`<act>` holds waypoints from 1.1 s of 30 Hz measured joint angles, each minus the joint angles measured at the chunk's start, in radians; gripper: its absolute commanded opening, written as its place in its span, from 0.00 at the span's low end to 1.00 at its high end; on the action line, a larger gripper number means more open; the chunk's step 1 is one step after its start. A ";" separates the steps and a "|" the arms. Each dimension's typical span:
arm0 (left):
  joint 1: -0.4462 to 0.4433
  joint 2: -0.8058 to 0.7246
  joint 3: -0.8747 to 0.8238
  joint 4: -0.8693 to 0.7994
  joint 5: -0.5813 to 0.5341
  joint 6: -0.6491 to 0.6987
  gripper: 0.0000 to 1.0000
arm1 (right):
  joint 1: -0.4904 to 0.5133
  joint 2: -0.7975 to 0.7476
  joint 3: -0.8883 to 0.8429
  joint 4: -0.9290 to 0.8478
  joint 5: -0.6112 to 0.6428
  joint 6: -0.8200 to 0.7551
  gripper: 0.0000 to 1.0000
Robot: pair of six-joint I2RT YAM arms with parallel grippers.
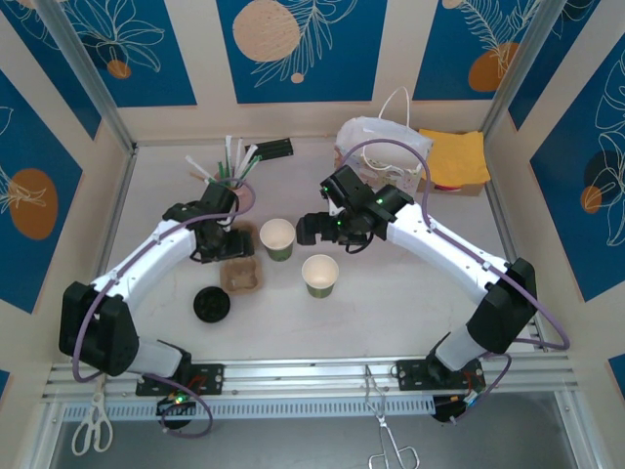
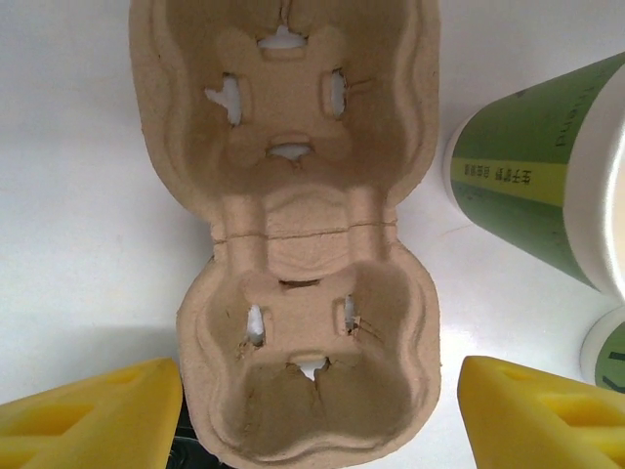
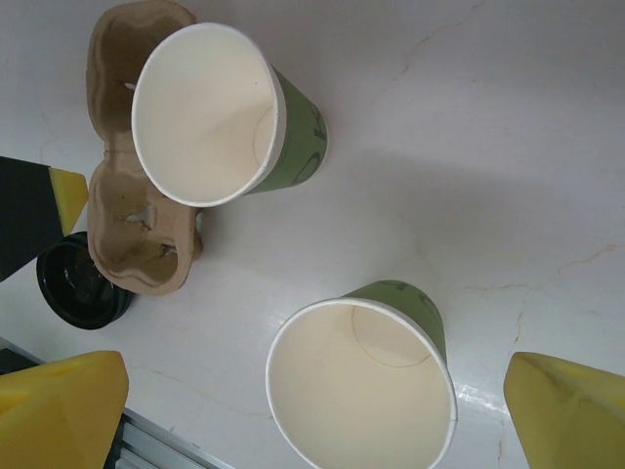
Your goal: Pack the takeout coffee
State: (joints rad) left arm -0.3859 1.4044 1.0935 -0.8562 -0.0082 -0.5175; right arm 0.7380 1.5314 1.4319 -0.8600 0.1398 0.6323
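Observation:
A brown two-cell pulp cup carrier [image 2: 303, 254] lies flat on the white table, seen from above beside the left arm [image 1: 240, 275]. My left gripper [image 2: 317, 420] hovers over its near cell, open, a yellow finger [image 2: 98, 420] on each side and a gap between each finger and the carrier's edges. Two empty green paper cups stand upright, one [image 1: 277, 237] next to the carrier and one [image 1: 320, 275] nearer the front. My right gripper [image 3: 317, 415] is open and held above the nearer cup [image 3: 361, 391], holding nothing; in the top view the gripper [image 1: 314, 230] sits behind the nearer cup and to the right of the other.
A black lid [image 1: 211, 305] lies near the carrier's front left. A holder of straws and cutlery [image 1: 229, 171] stands at the back left. A white bag [image 1: 381, 147] and yellow napkins [image 1: 454, 156] are at the back right.

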 measured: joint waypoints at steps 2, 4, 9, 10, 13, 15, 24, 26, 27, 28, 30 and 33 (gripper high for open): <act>0.000 0.000 0.000 -0.009 -0.002 -0.006 0.71 | 0.000 0.000 0.000 0.006 -0.005 -0.002 0.99; 0.000 -0.004 -0.005 -0.025 -0.012 -0.016 0.67 | 0.000 0.000 0.000 0.008 -0.010 -0.004 0.99; 0.003 -0.066 -0.072 -0.066 -0.047 -0.075 0.59 | 0.000 0.000 0.000 0.011 -0.018 -0.006 0.99; 0.005 -0.088 -0.092 -0.077 -0.056 -0.090 0.58 | 0.000 0.000 0.000 0.012 -0.019 -0.008 0.99; 0.011 -0.150 -0.143 -0.110 -0.080 -0.137 0.54 | 0.001 0.002 0.000 0.016 -0.029 -0.008 0.99; 0.016 -0.188 -0.169 -0.132 -0.096 -0.169 0.52 | 0.002 0.006 0.000 0.022 -0.039 -0.012 0.99; 0.037 -0.274 -0.306 -0.182 -0.128 -0.318 0.45 | 0.014 0.032 0.002 0.037 -0.065 -0.015 0.99; 0.037 -0.278 -0.332 -0.185 -0.131 -0.343 0.45 | 0.016 0.032 0.002 0.038 -0.067 -0.015 0.99; 0.038 -0.280 -0.342 -0.188 -0.134 -0.350 0.45 | 0.016 0.032 0.002 0.038 -0.069 -0.015 0.99; 0.039 -0.281 -0.349 -0.192 -0.136 -0.359 0.44 | 0.016 0.032 0.002 0.038 -0.069 -0.015 0.99; 0.042 -0.285 -0.357 -0.194 -0.142 -0.371 0.43 | 0.016 0.032 0.002 0.039 -0.069 -0.015 0.99; 0.045 -0.285 -0.361 -0.195 -0.151 -0.380 0.43 | 0.016 0.032 0.002 0.042 -0.069 -0.015 0.99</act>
State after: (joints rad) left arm -0.3412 1.1191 0.7326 -1.0515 -0.1589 -0.8974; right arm 0.7536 1.5635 1.4342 -0.8185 0.0704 0.6174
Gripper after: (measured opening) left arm 0.432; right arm 0.990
